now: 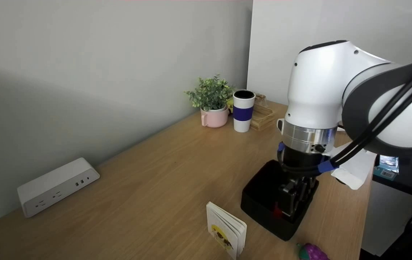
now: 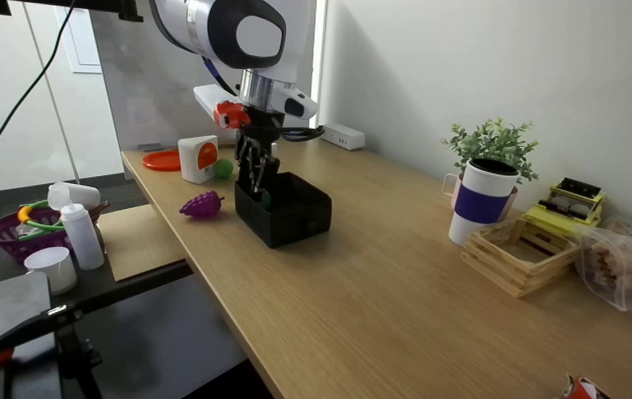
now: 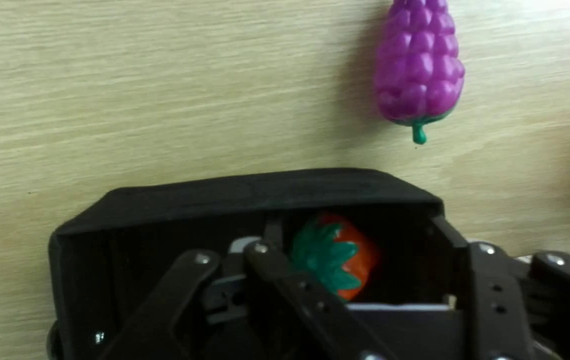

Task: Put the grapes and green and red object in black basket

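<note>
One green-and-red obj. (image 3: 333,256) sits in the blk basket (image 2: 300,226) w/ gripper (image 3: 364,265) inside, jaws apart; purple grapes (image 3: 419,65) lie on the tbl. (image 3: 165,100) just outside, stem end twd. the basket.

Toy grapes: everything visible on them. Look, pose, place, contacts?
The toy grapes are one glossy purple piece of rounded lumps, plastic by the look, tapering away from a green cap with a short stem. They lie on their side on the wooden table, between its edge and the black basket, stem end toward the basket, with a gap between. Only the table touches them.
</note>
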Robot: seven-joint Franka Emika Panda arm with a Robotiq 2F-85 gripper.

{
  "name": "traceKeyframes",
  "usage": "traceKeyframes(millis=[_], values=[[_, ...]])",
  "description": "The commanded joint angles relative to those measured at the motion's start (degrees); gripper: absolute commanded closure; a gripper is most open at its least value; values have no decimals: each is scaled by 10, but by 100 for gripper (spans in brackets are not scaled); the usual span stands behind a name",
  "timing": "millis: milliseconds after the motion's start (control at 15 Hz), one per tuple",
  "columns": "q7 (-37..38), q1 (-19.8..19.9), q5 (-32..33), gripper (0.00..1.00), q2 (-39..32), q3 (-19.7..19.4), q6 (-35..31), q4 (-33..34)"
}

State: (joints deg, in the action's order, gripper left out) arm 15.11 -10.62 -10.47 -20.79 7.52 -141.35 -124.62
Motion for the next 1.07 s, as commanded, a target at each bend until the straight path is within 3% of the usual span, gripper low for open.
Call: traceKeyframes(millis=[0, 733, 1000], values=[[-11, 3, -11, 2, -11, 7, 0, 9], [15, -31, 10, 0, -15, 13, 4, 22], [92, -71, 75, 0, 12, -7, 28, 23]])
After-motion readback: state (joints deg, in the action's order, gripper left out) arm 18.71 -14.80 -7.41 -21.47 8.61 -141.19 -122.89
